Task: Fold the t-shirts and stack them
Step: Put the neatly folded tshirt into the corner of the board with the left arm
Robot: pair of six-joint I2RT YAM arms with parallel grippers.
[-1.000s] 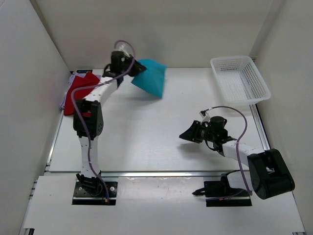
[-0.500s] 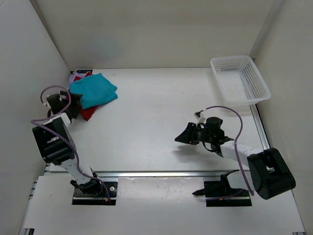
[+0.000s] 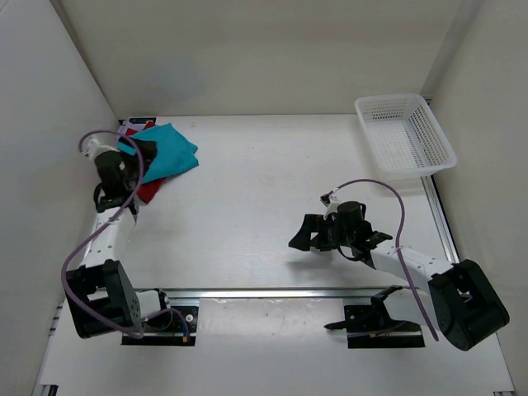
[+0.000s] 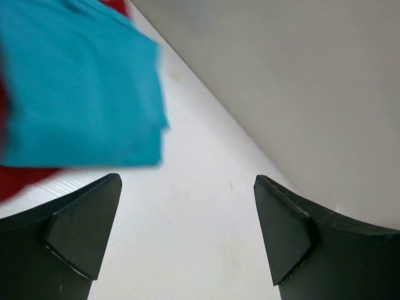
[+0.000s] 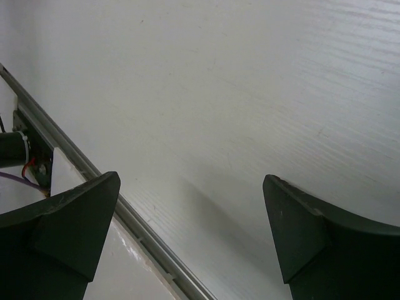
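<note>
T-shirts lie stacked in the far left corner of the table (image 3: pixel 247 190): you can see the folded teal shirt (image 3: pixel 165 150) resting on the red shirt (image 3: pixel 151 189), whose edge shows along the near side. Your left gripper (image 3: pixel 142 152) is at the teal shirt's left edge with its fingers spread wide and nothing between them. Whether it touches the cloth, you cannot tell from above. In the left wrist view the teal cloth fills the upper left with red peeking out beneath it, and the two fingertips (image 4: pixel 81 231) frame bare table. Your right gripper (image 3: pixel 299 235) hangs low over the near right part of the table, well apart from the shirts, its fingers likewise spread and holding nothing. The white lattice basket (image 3: pixel 392 98) stands at the far right corner.
</note>
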